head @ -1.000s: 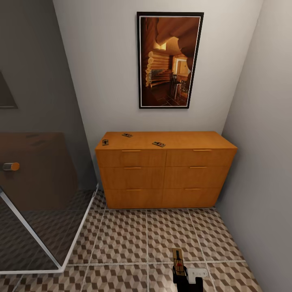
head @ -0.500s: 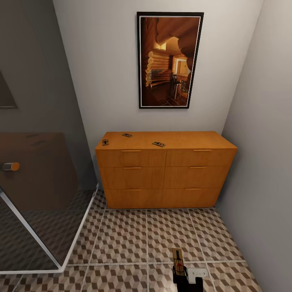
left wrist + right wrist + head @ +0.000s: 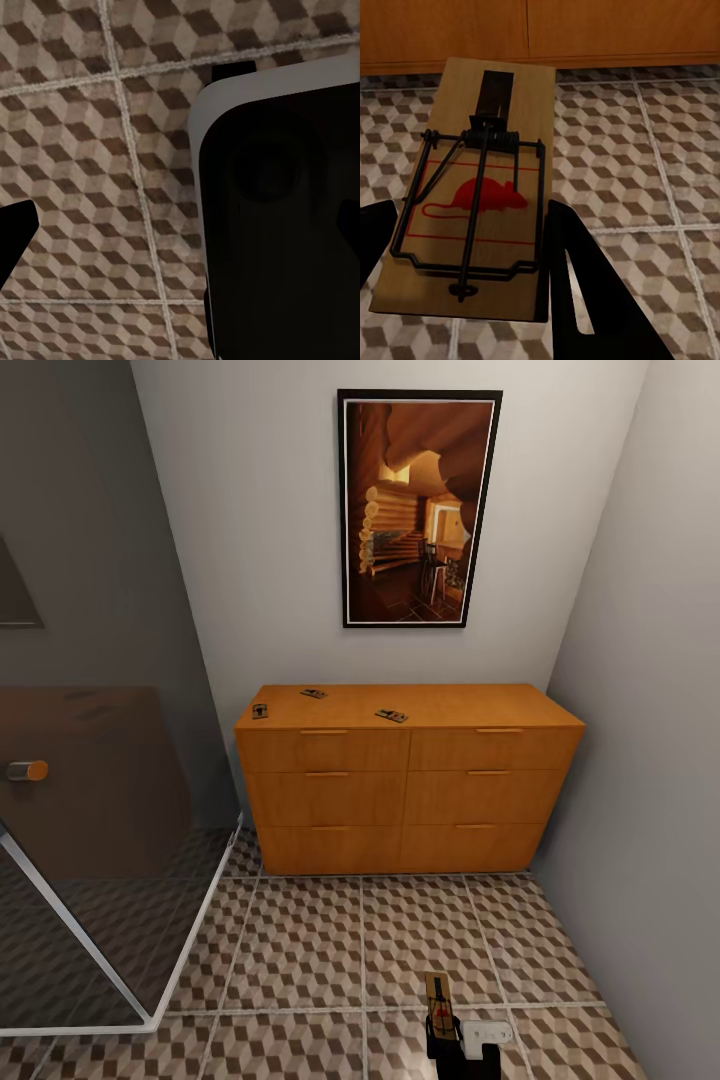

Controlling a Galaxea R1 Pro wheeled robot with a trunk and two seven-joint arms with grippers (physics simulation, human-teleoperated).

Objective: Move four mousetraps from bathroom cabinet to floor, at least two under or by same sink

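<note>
The bathroom floor of cube-patterned tiles runs up to the cabinet, its 6 drawers shut. 3 mousetraps lie on its flat top. The right gripper is closed on a 4th mousetrap above the floor. Whether the left gripper is open, I cannot tell.

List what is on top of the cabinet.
Three mousetraps lie on the cabinet top, toward its left half. Drawers are shut, so their contents are hidden.
</note>
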